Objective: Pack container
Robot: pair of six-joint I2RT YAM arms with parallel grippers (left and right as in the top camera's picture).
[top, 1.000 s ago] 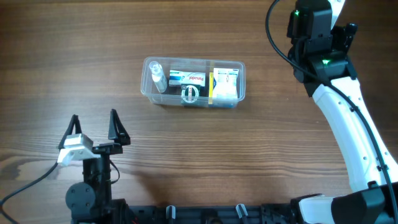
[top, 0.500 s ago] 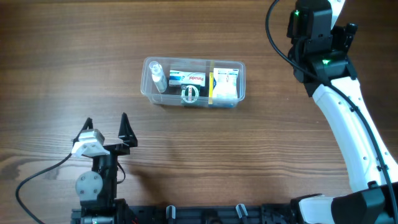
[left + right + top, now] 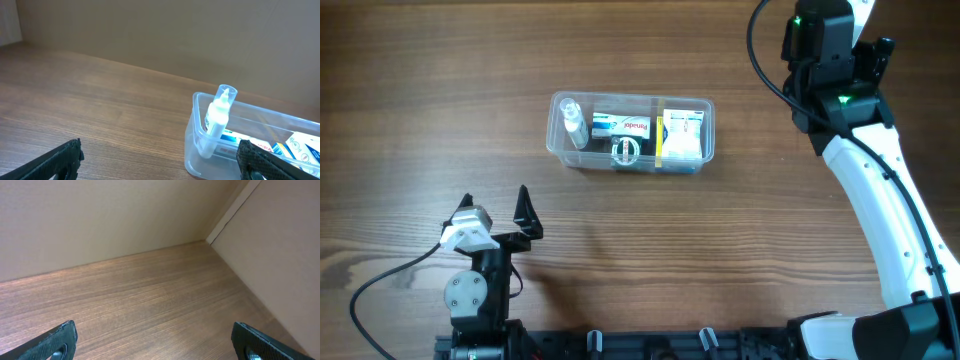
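Note:
The clear plastic container (image 3: pixel 557 144) sits at the table's centre. It holds a small white dropper bottle (image 3: pixel 573 122) at its left end, flat medicine boxes (image 3: pixel 622 126) and a round clear item (image 3: pixel 625 150) in the middle, and a white and yellow box (image 3: pixel 682 136) at the right. In the left wrist view the container (image 3: pixel 200 155) and the bottle (image 3: pixel 216 117) stand ahead to the right. My left gripper (image 3: pixel 496 206) is open and empty, near the front left, well short of the container. My right gripper (image 3: pixel 160 340) is open and empty at the far right back; its fingertips are hidden in the overhead view.
The right arm (image 3: pixel 875 190) runs along the table's right side. A black cable (image 3: pixel 390 275) lies by the left arm's base. A beige wall (image 3: pixel 100 220) borders the table's far edge and corner.
My left arm has drawn back toward the front edge and shifted right, gripper still open. The right arm and the container have not moved.

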